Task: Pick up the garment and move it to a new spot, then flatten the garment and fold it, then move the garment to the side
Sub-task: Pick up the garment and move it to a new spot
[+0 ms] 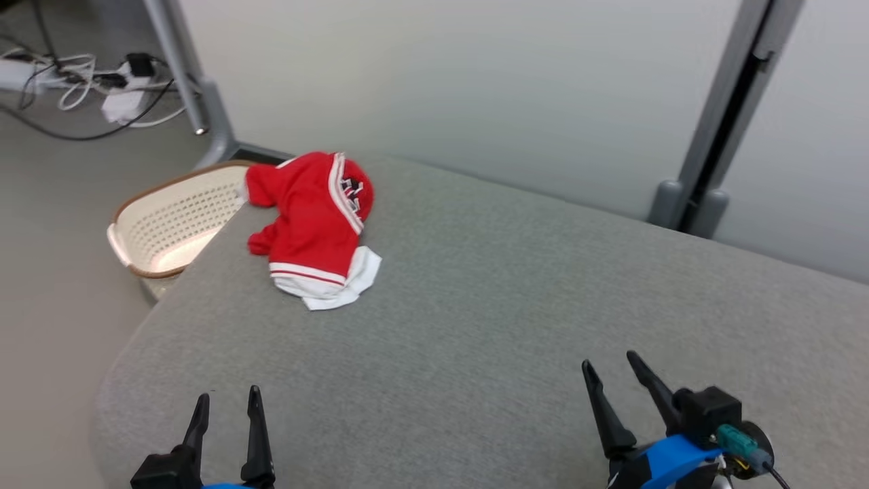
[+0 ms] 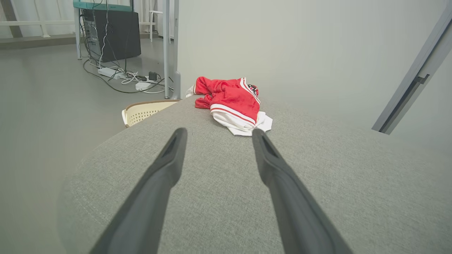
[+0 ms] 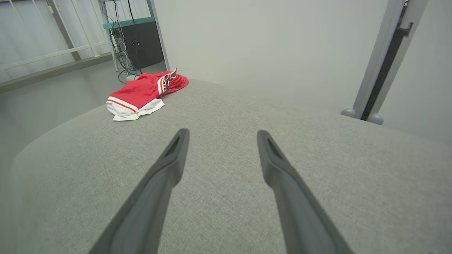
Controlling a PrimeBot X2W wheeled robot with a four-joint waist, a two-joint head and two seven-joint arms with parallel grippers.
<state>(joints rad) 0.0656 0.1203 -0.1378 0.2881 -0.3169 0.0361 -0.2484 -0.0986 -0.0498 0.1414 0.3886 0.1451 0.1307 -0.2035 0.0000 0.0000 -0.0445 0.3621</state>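
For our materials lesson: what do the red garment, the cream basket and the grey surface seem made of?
Garment: probably soft matte fabric; it crumples in folds. Basket: likely moulded plastic; regular perforated walls. Surface: seemingly woven upholstery; flecked matte texture.

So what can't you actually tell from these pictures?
- garment: it is crumpled, so in the head view its true shape is folded away and its black-and-white print is too small to read.
- basket: in the head view its near part is hidden behind the edge of the grey surface.
- left gripper: in the head view its body is cut off by the bottom edge.
- cables: in the head view they are too small and tangled to trace.
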